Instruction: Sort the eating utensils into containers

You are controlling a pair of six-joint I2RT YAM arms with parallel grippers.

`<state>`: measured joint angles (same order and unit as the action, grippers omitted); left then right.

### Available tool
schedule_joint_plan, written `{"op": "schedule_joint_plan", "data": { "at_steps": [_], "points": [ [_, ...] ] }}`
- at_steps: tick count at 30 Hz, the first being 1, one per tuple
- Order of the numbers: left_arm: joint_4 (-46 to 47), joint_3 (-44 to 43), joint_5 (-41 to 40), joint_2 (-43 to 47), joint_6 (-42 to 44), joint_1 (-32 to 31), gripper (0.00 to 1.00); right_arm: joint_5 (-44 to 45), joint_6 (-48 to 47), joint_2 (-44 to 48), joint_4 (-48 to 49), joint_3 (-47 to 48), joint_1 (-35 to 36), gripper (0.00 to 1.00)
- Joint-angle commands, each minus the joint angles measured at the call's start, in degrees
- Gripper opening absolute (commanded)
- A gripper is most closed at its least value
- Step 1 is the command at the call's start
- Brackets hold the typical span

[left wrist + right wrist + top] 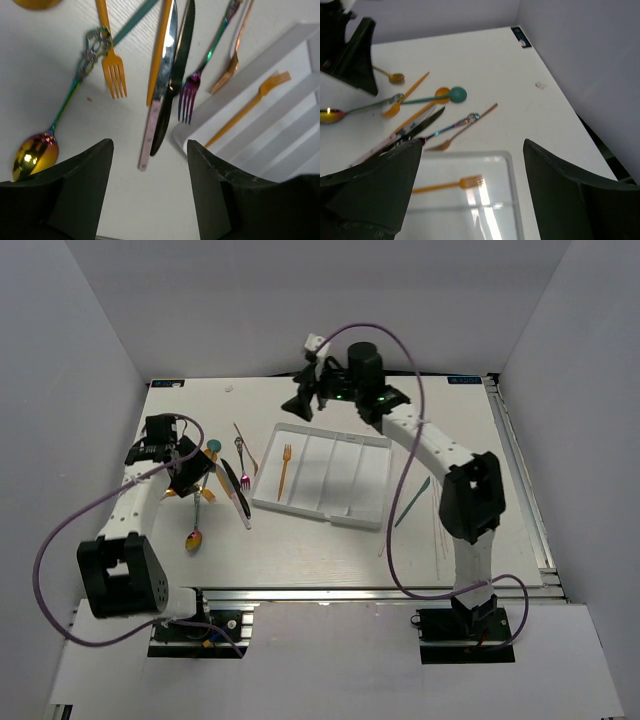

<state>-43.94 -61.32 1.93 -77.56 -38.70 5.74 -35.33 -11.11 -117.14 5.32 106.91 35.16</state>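
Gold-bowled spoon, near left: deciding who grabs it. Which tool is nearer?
Left. The left tool hangs just beyond the spoon, over the loose cutlery; the right tool is far off, above the tray's far-left corner.

A white table (330, 555) sits inside a three-sided enclosure of plain, pale grey-lavender panels: a back wall (320, 300), a left wall (60, 400) and a right wall (595, 410), both side walls angling outward toward the viewer. An aluminium rail (330, 594) runs along the table's near edge, and a second rail (524, 490) runs along its right side. Small blue labels (168, 383) mark both far corners. A white board (330, 665) lies in front of the near rail. The light is soft and even, casting only faint shadows.
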Motion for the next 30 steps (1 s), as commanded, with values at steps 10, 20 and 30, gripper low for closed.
{"op": "schedule_joint_plan", "data": {
  "at_steps": [10, 20, 30],
  "points": [
    [10.5, -26.0, 18.2, -28.4, 6.8, -4.2, 0.62, -12.0, -9.2, 21.9, -9.1, -25.5, -13.0, 0.89],
    [5.7, -38.6, 11.8, -43.5, 4.3, -10.3, 0.57, -12.7, -8.2, 27.2, -8.6, -32.0, -18.8, 0.89],
    [3.5, -41.1, 6.4, -44.8, 6.4, -11.6, 0.55, -12.3, -8.3, 27.4, -9.1, -32.3, -19.8, 0.89]
  ]
}}
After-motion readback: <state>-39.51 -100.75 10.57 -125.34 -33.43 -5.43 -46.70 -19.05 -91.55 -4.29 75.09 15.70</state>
